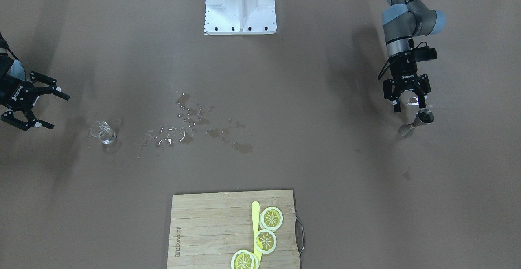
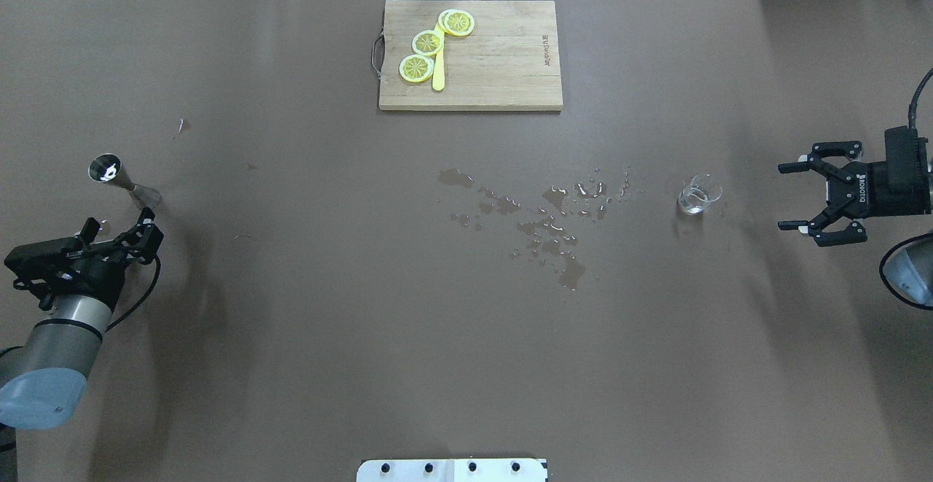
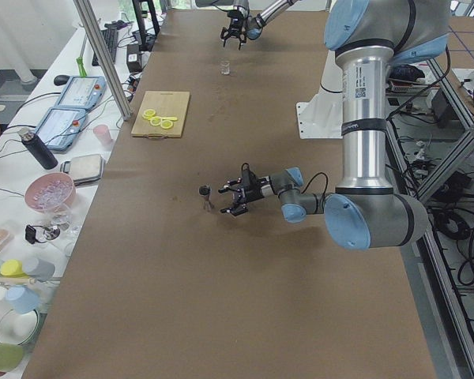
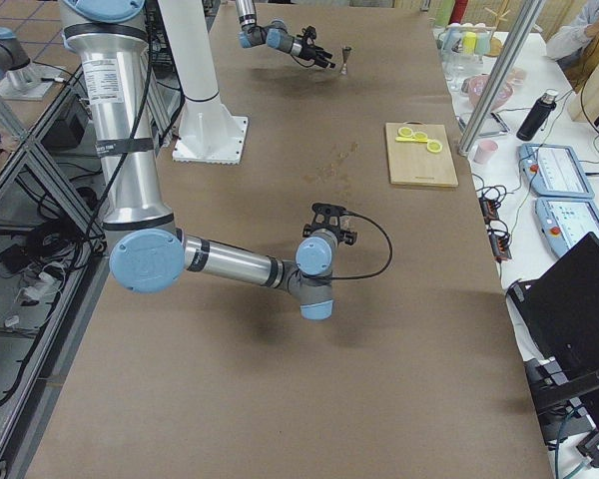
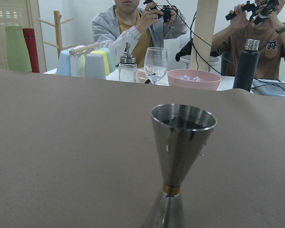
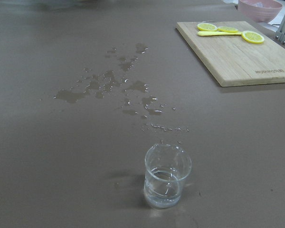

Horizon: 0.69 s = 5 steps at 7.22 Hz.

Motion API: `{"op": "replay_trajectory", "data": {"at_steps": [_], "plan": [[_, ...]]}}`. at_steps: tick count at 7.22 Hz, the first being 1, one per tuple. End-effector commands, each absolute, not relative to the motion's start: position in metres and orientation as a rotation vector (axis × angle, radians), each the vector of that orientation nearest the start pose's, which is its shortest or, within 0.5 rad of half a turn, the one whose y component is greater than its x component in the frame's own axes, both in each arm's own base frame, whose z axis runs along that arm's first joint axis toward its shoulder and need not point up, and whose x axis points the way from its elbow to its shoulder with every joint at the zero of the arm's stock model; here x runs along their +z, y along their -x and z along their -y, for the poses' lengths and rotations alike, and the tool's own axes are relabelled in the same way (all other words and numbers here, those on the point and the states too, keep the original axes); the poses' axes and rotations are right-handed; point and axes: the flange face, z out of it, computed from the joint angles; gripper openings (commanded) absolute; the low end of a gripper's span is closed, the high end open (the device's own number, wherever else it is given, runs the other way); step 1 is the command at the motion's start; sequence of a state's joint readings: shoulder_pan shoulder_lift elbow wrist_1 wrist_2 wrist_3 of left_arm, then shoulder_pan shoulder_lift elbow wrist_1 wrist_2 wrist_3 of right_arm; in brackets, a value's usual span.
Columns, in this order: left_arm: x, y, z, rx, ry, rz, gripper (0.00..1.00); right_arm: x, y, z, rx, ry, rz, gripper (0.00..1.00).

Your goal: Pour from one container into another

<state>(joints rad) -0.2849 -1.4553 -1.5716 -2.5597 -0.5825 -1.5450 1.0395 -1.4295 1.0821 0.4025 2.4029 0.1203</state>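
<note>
Your left end effector (image 1: 409, 105) hangs released in the front-facing view, fingers spread and empty, just beside the steel jigger (image 1: 418, 121) that stands upright on the brown worktop (image 1: 325, 167). Your right end effector (image 1: 57, 111) is spread wide too, holding nothing, near the small glass (image 1: 104, 133) but apart from it. Between the two containers a scatter of spilled liquid (image 1: 191, 122) wets the worktop. At the near edge lies a wooden cutting board (image 1: 203, 228) with three lemon slices (image 1: 271, 218) and a yellow utensil (image 1: 255, 214). The white robot base (image 1: 240, 8) sits at the top.

From overhead you see the jigger far left, the glass at the right and the wet patch nearer the glass.

In the left wrist view the jigger fills the centre. Past the worktop's edge two people (image 5: 133, 28) hold controllers behind a pink bowl (image 5: 194, 79), a wine glass (image 5: 155, 64) and a dark bottle (image 5: 246, 64).

In the right wrist view the glass holds a little clear liquid, and droplets trail from it toward the puddle.

The side views show you a white side table (image 3: 31, 134) with tablets and bowls.
</note>
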Motion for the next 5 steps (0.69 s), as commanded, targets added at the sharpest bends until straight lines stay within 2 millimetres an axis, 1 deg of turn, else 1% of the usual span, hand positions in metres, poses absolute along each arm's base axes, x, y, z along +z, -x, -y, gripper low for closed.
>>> {"op": "replay_trajectory", "data": {"at_steps": [1, 2, 3, 4, 5], "plan": [[0.585, -0.371, 0.342, -0.673, -1.055, -0.654, 0.93, 0.622, 0.200, 0.458, -0.993, -1.269, 1.088, 0.99], [0.584, -0.369, 0.347, -0.682, -1.056, -0.651, 0.93, 0.620, 0.205, 0.464, -1.009, -1.263, 1.065, 0.99], [0.586, -0.365, 0.350, -0.684, -1.057, -0.642, 0.93, 0.612, 0.214, 0.475, -1.015, -1.252, 1.062, 0.99], [0.586, -0.362, 0.354, -0.690, -1.058, -0.636, 0.93, 0.608, 0.225, 0.479, -1.033, -1.237, 1.064, 0.99], [0.586, -0.358, 0.358, -0.699, -1.058, -0.632, 0.92, 0.600, 0.238, 0.484, -1.045, -1.229, 1.075, 0.99]]}}
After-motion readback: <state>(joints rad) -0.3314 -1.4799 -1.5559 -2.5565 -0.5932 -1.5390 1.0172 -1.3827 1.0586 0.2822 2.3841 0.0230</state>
